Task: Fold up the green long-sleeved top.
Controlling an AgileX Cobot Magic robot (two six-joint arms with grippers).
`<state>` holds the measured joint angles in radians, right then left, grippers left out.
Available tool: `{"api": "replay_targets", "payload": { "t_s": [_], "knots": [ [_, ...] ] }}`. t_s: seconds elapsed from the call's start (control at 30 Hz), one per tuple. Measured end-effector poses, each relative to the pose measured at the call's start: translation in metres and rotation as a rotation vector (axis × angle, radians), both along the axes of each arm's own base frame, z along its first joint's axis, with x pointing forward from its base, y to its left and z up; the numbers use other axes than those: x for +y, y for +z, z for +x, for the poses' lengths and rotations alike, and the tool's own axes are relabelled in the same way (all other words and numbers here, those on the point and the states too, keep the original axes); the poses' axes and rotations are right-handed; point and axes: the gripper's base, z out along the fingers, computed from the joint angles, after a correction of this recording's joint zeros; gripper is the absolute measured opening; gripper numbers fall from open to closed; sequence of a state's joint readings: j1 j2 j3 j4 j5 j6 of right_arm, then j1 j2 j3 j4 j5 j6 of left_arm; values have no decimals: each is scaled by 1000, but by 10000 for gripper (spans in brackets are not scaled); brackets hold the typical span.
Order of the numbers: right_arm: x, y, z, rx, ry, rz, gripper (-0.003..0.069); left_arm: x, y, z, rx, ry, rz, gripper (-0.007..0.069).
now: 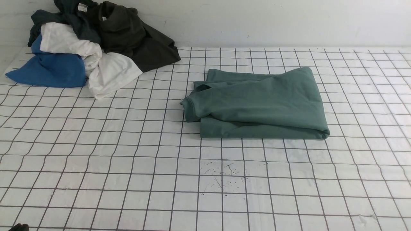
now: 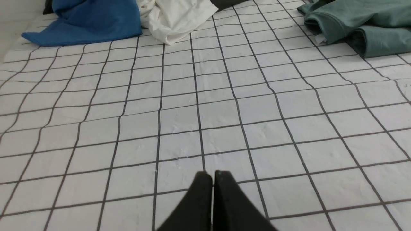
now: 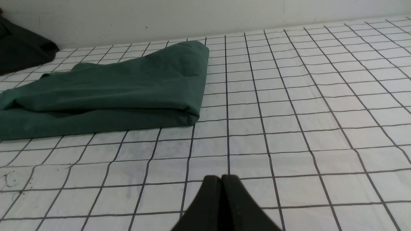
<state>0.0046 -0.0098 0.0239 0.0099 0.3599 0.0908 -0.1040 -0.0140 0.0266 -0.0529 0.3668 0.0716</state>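
Observation:
The green long-sleeved top (image 1: 257, 104) lies folded in a compact rectangle on the gridded table, right of centre, with a ribbed edge sticking out on its left side. It also shows in the left wrist view (image 2: 356, 22) and the right wrist view (image 3: 106, 93). My left gripper (image 2: 213, 175) is shut and empty, over bare table well short of the top. My right gripper (image 3: 221, 178) is shut and empty, over bare table near the top's right end. Only a bit of my left gripper shows in the front view.
A pile of other clothes sits at the back left: a bright blue garment (image 1: 51, 69), a white one (image 1: 106, 72) and dark ones (image 1: 135, 35). The white wall (image 1: 257, 19) bounds the table at the back. Ink specks (image 1: 224, 175) mark the cloth in front of the top.

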Motion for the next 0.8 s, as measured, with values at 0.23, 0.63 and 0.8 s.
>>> {"api": "replay_targets", "payload": {
  "t_s": [0.23, 0.63, 0.8],
  "knots": [
    [0, 0, 0, 0, 0, 0, -13, -1, 0, 0, 2, -5, -19, -7],
    [0, 0, 0, 0, 0, 0, -13, -1, 0, 0, 2, -5, -25, -7],
    [0, 0, 0, 0, 0, 0, -13, -1, 0, 0, 2, -5, -25, -7]
  ]
}}
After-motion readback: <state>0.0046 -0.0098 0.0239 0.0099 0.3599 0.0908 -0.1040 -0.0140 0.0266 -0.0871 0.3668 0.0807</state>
